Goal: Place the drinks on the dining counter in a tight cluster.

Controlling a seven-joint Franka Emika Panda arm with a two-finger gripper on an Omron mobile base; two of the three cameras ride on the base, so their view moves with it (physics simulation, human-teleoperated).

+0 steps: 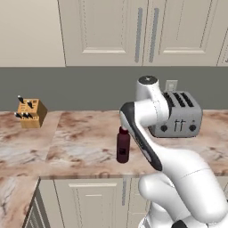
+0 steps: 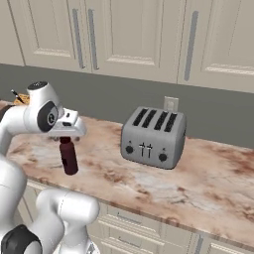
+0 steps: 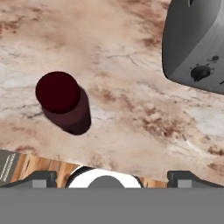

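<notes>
Upright on the tabletop (image 1: 80, 147) stood a dark maroon bottle (image 1: 123, 145), dark-capped, no readable label; the claw (image 3: 111, 177) gaped wide, empty.

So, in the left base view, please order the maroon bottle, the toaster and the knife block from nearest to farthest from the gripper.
The gripper hangs open above the wall counter.
1. Maroon bottle: just below the hand, near the counter's front edge.
2. Toaster: to the right, against the wall.
3. Knife block: far left, at the back.
</notes>
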